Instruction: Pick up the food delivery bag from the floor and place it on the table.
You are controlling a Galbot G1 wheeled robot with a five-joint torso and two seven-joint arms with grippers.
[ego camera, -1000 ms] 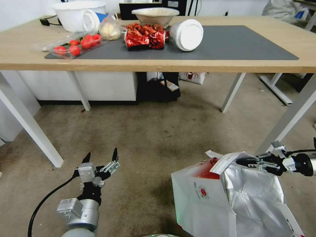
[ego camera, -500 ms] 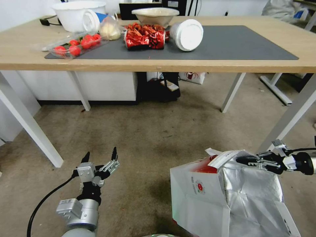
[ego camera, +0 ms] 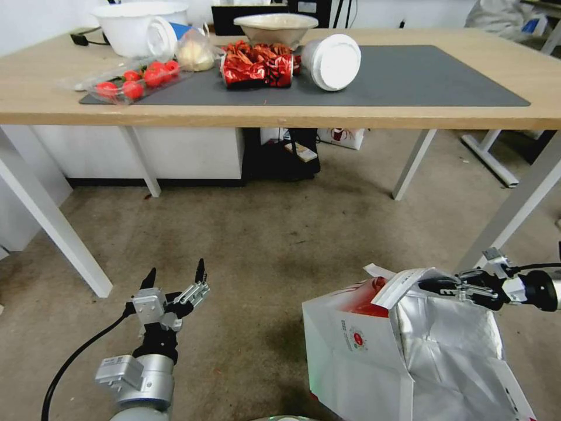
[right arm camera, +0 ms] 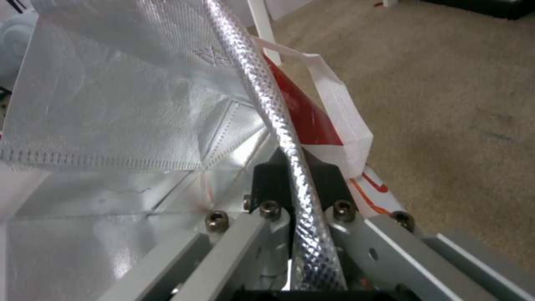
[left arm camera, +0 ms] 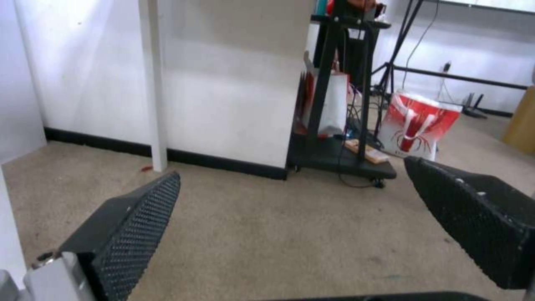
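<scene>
The food delivery bag (ego camera: 356, 351), red and white with a silver foil lining, stands low at my right over the floor (ego camera: 263, 234); its bottom is cut off by the picture's edge. My right gripper (ego camera: 433, 286) is shut on the bag's top rim beside a white handle. In the right wrist view the foil rim (right arm camera: 278, 125) runs pinched between the jaws of that gripper (right arm camera: 292, 167). My left gripper (ego camera: 174, 279) hangs open over bare floor to the bag's left, holding nothing; its fingers (left arm camera: 133, 225) stand wide apart. The table (ego camera: 35, 88) stands ahead.
The table carries a dark grey mat (ego camera: 421, 76), white bowls (ego camera: 274, 26), a tipped white cup (ego camera: 333, 61), red snack packs (ego camera: 257, 64) and a tomato tray (ego camera: 137, 79). White table legs (ego camera: 58, 228) flank the floor. Another red-and-white bag (left arm camera: 418, 129) stands beside a black cart (ego camera: 289, 155).
The bag's top rim has wobbled slightly in the right gripper's hold. The left arm has shifted a little to the left. Nothing on the table has moved.
</scene>
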